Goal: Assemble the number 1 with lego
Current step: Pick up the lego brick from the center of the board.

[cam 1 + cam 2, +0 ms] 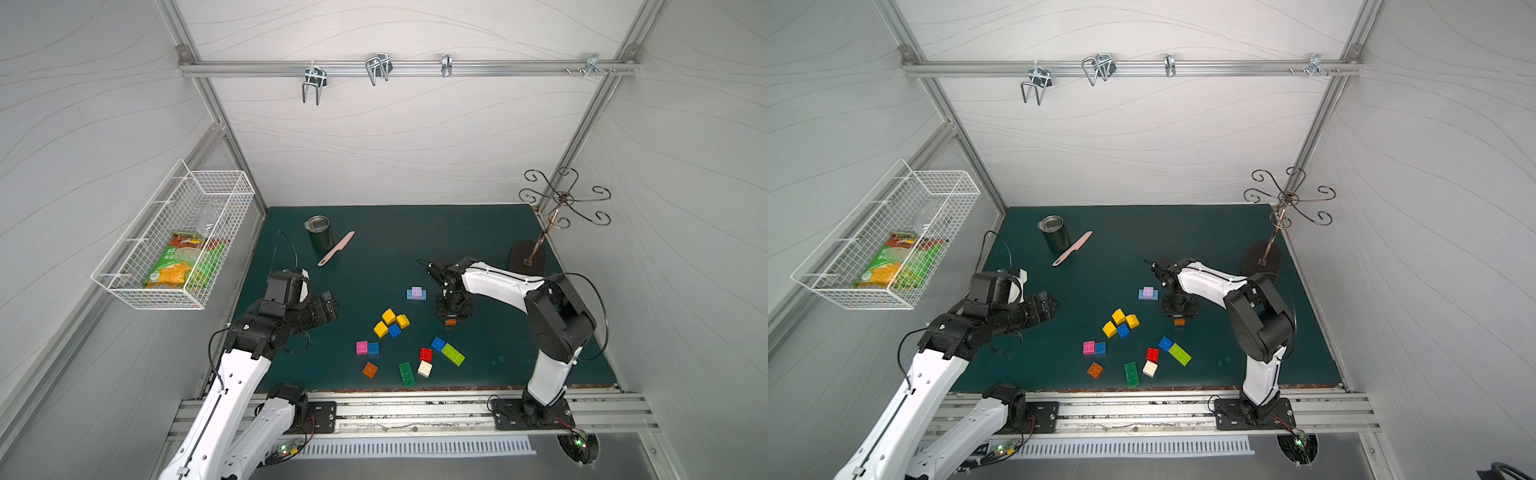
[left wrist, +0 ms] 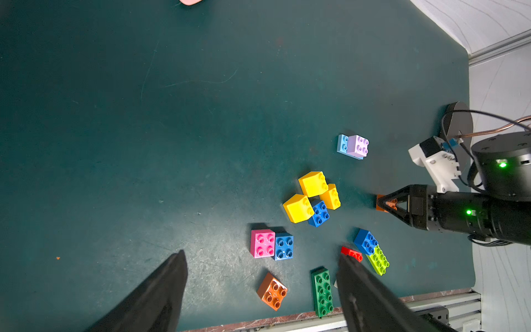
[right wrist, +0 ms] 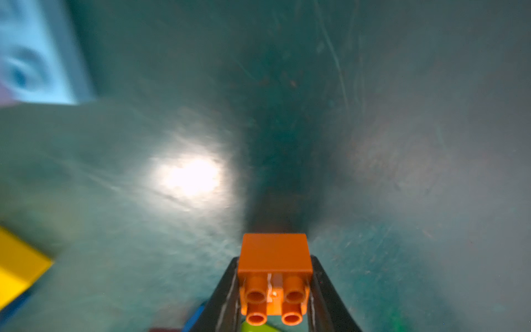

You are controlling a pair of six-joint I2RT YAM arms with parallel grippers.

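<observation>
My right gripper point(image 1: 451, 319) points straight down at the green mat, right of centre, shut on a small orange lego brick point(image 3: 274, 255); its fingers point(image 3: 230, 287) press both sides of the brick, whose studs face the camera. Behind it to the left, a lilac brick point(image 1: 417, 290) sits on a light blue one point(image 1: 411, 295). Loose lego lies in front: three yellow bricks point(image 1: 389, 316) around a blue one, a pink brick point(image 1: 362, 347), another orange one point(image 1: 369, 369), green point(image 1: 407, 373), white point(image 1: 424, 368), red point(image 1: 426, 354) and lime point(image 1: 453, 354). My left gripper point(image 1: 332, 305) hovers open at the left, empty.
A dark metal cup point(image 1: 320, 235) and a pink knife point(image 1: 336, 248) lie at the back left of the mat. A metal hook stand point(image 1: 528, 257) rises at the back right. A wire basket point(image 1: 174, 237) with snack packets hangs on the left wall.
</observation>
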